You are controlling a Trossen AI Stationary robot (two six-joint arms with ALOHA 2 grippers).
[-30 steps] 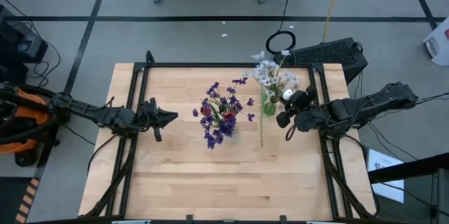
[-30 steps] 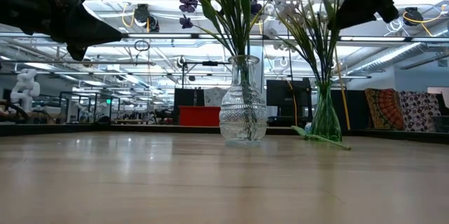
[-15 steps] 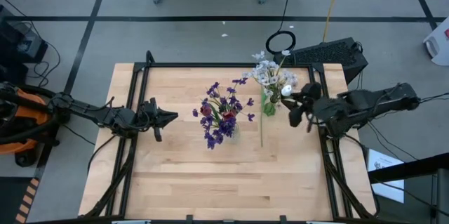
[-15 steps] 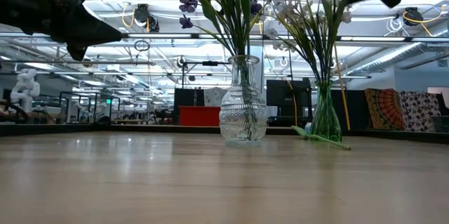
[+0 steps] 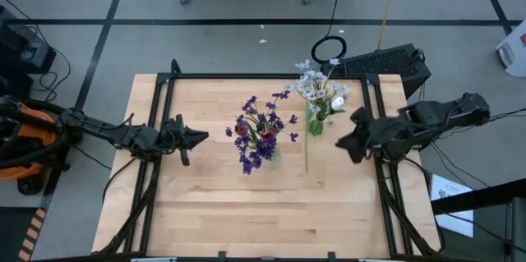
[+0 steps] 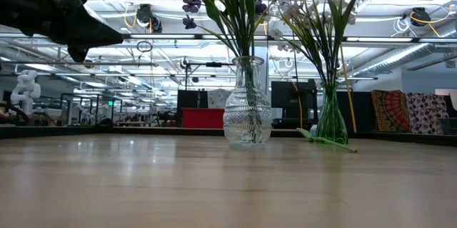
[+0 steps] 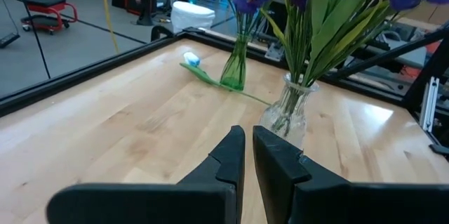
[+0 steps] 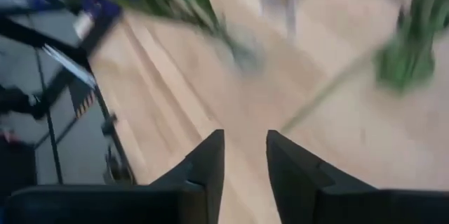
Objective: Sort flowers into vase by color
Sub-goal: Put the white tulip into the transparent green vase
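Right gripper (image 5: 345,143) empty, fingers slightly apart, beside green vase (image 5: 315,122). Left gripper (image 5: 200,137) nearly closed, idle. Next: descend squarely over lying stem (image 5: 306,157), pinch mid-stem.

The left gripper (image 5: 200,137) hovers over the table's left half on a level arm reaching in from the left edge, its fingers (image 7: 231,155) nearly together and holding nothing, while the right gripper (image 5: 343,144) hangs near the right edge, fingers (image 8: 210,161) apart and empty.
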